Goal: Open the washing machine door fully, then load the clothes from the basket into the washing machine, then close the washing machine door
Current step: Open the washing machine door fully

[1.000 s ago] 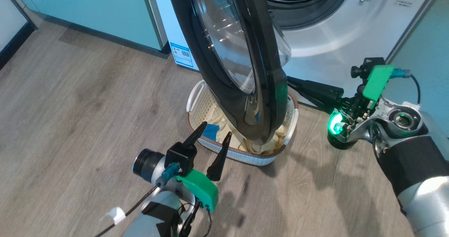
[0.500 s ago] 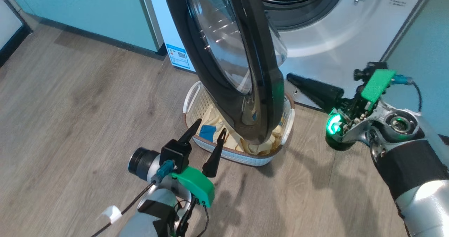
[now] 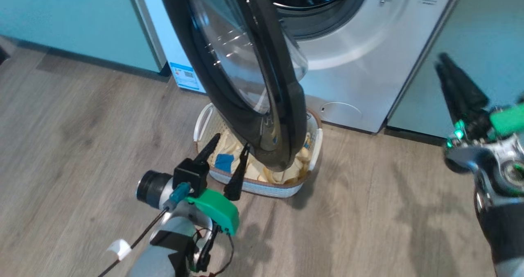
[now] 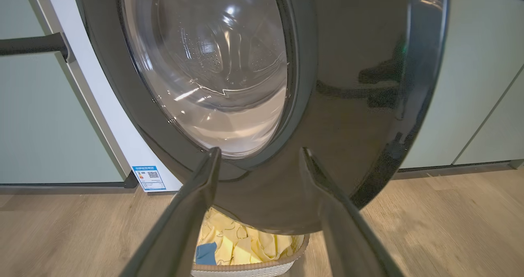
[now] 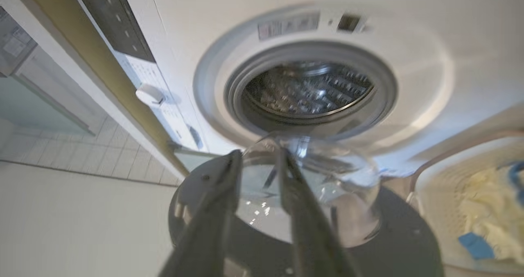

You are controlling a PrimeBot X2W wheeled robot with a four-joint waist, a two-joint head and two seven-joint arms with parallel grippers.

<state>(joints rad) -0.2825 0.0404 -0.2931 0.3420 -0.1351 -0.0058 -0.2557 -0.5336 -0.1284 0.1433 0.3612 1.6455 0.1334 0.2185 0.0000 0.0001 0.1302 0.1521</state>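
Observation:
The washing machine [image 3: 368, 60] stands with its drum mouth [image 5: 307, 88] uncovered. Its door [image 3: 266, 105], black-rimmed with a glass bowl, hangs partly swung out over the basket [image 3: 262, 187]. Cream-yellow clothes [image 3: 249, 172] with a blue patch lie in the basket. My left gripper [image 3: 231, 141] is open just before the basket's near rim, with nothing between its fingers. In the left wrist view it [image 4: 260, 152] faces the door's outer face [image 4: 348, 105]. My right gripper [image 3: 440, 60] points about level at the far right, away from the door, its fingers [image 5: 223, 195] parted a little and holding nothing.
Pale green cabinets flank the machine at the left [image 3: 82, 23] and the right [image 3: 483, 43]. A blue energy sticker [image 3: 184, 74] and a round service flap [image 3: 342, 109] sit low on the washer. Wood floor [image 3: 368, 211] spreads in front.
My right gripper has pulled back from the door's inner side to the far right, turned toward the cabinet front and parted its fingers. The head camera has shifted. The left gripper stays open at the basket.

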